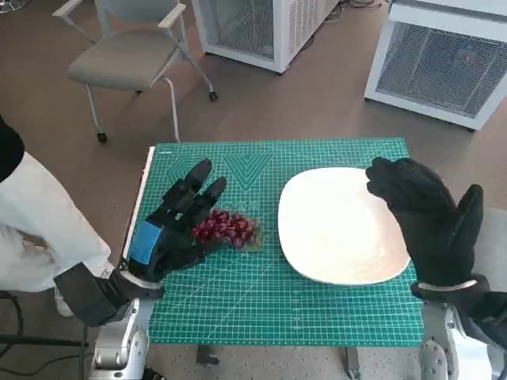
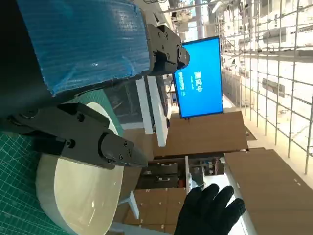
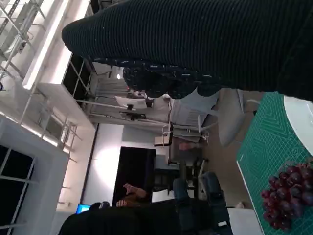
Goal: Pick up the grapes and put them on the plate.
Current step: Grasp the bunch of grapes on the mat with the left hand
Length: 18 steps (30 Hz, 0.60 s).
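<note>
Both open hands hover: left hand [image 1: 176, 224] beside grapes [image 1: 226, 228], right hand [image 1: 428, 218] over plate [image 1: 333, 237] edge.

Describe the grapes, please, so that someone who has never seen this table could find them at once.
Start at the green cutting mat that covers the small table. A large white plate lies on its right half; just left of the plate, by the fingers of the left hand, lies a small bunch of dark red grapes. It is the only red, knobbly thing on the mat.
</note>
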Available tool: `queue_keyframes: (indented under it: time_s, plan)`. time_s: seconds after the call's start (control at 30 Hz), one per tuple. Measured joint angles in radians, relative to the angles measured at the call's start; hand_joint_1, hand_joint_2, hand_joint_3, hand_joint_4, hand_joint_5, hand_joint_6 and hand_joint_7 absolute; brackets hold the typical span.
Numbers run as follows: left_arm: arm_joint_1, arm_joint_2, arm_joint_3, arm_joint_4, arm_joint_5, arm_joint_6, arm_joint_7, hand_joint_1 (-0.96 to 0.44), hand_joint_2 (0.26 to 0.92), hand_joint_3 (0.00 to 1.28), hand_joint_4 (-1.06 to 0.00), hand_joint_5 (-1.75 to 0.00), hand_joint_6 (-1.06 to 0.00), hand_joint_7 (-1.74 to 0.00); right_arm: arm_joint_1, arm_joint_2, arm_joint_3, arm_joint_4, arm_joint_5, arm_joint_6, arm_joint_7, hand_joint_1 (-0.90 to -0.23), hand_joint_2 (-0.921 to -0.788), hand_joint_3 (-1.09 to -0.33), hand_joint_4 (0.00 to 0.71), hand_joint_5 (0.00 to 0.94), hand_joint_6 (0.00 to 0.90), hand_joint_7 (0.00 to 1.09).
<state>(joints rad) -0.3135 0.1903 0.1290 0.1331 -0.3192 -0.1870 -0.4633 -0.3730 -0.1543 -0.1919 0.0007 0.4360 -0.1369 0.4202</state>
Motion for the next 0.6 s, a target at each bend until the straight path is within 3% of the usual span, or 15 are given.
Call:
queue_keyframes:
  time_s: [0.23,0.43,0.6]
  plan:
    - [-0.002,0.044,-0.014,-0.036,0.068,0.001,0.002,-0.23,0.89,0.0,-0.17,0.0,-0.26,0.0,-0.001,-0.001,-0.001,0.004,0.0,0.0,0.003,-0.376,-0.921,-0.643,0.412,0.749,0.216,1.01]
    - [-0.004,0.168,-0.043,-0.095,0.306,0.012,0.044,-0.21,0.815,0.0,-0.04,0.0,-0.17,0.0,-0.002,-0.001,-0.003,0.004,0.0,-0.001,0.004,-0.376,-0.921,-0.643,0.412,0.75,0.216,1.01]
    - [-0.004,0.228,-0.074,-0.19,0.531,0.122,0.079,-0.15,0.761,0.0,-0.01,0.0,-0.15,0.0,-0.004,-0.001,-0.004,0.004,0.0,-0.004,0.004,-0.376,-0.921,-0.644,0.411,0.75,0.215,1.01]
